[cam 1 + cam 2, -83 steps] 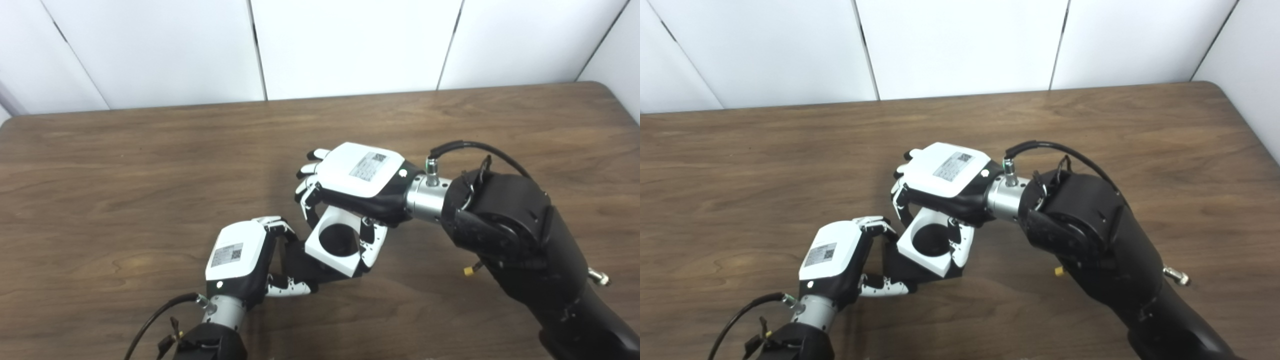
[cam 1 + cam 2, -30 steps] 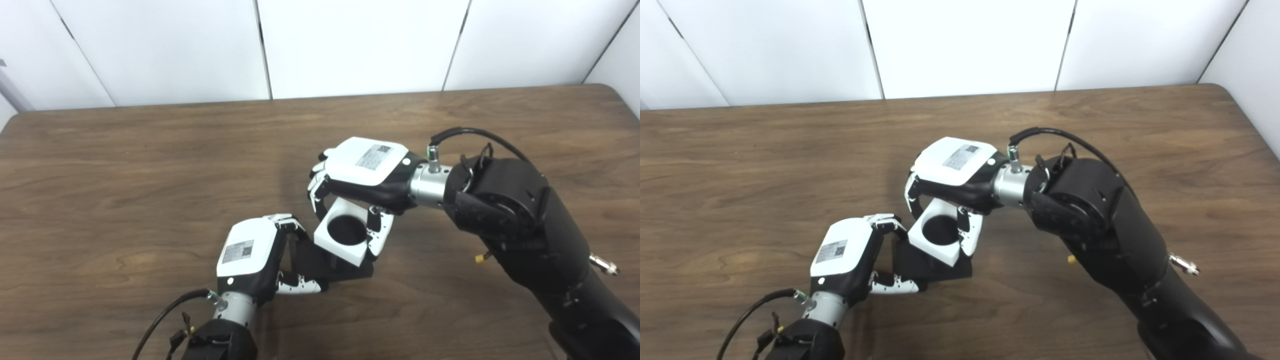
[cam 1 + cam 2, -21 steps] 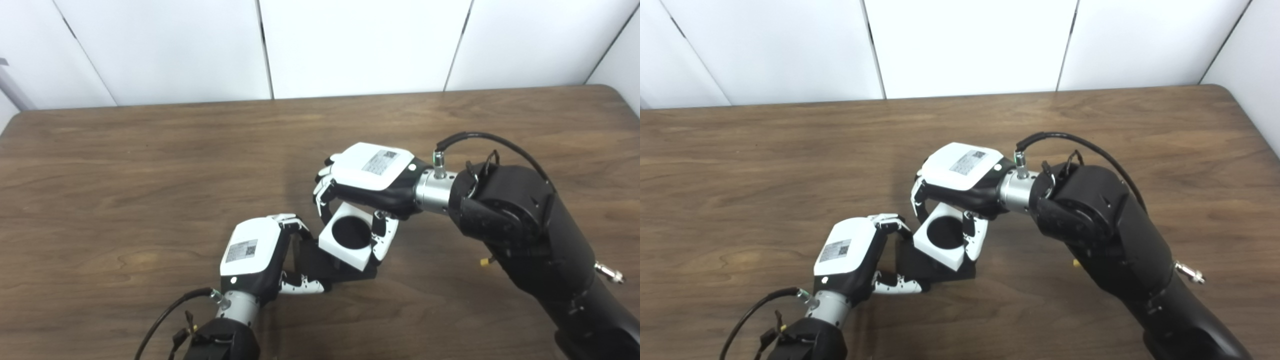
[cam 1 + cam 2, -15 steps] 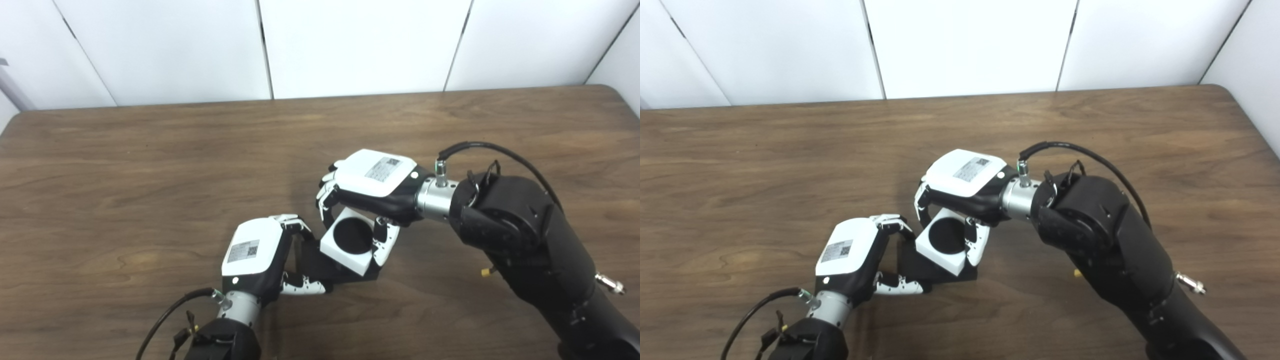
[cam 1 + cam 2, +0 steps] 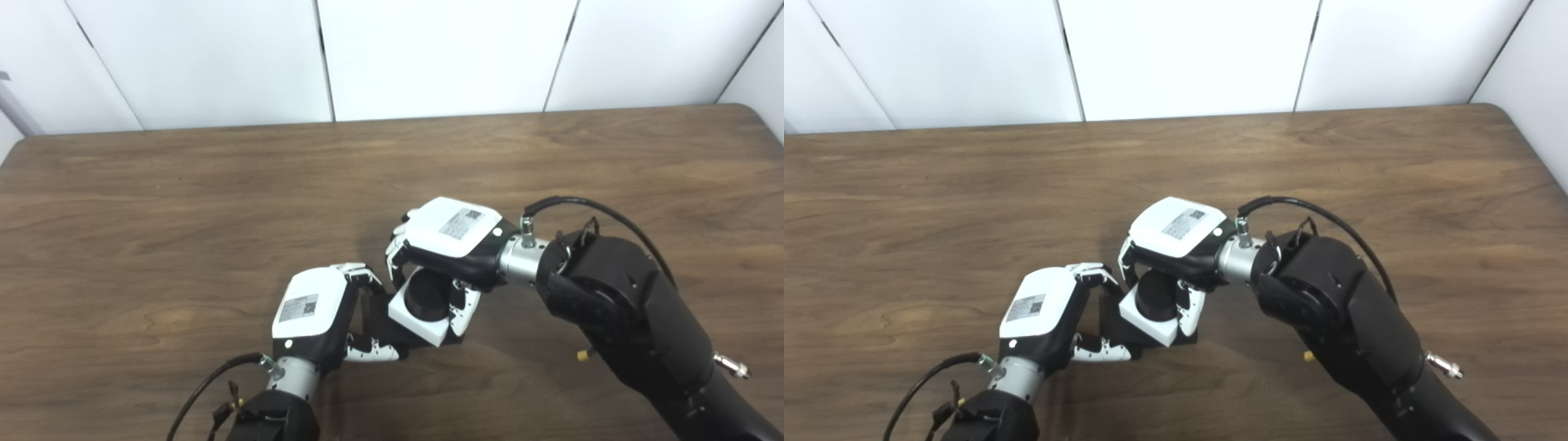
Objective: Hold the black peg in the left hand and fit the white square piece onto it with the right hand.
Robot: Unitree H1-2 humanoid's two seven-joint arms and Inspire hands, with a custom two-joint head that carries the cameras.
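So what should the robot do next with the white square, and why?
Probably let go of the white square piece and lift the right hand away. The black peg already pokes up through its hole, the right hand grips the piece, and the left hand steadies the peg's base.

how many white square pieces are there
1. The white piece sits over the black peg, held by the right hand; the left hand grips the peg's base. None elsewhere on the table.
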